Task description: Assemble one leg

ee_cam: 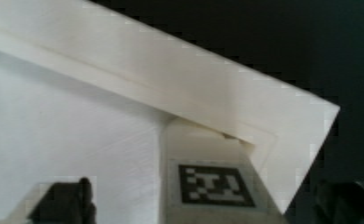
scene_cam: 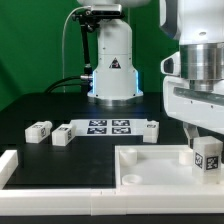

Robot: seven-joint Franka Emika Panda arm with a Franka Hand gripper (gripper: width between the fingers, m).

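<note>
One leg, a stubby white block with a black-and-white tag, stands upright at the corner of the big white panel on the exterior view's right. My gripper hangs right over it. In the wrist view the leg rises between my dark fingers, with a visible gap on each side, so the gripper is open around it. The panel's corner edge runs just beyond the leg. Whether the leg sits in a socket is hidden.
Three more legs lie on the black table: two on the exterior view's left and one nearer the middle. The marker board lies between them. A white raised rail stands at the near left. The robot base stands behind.
</note>
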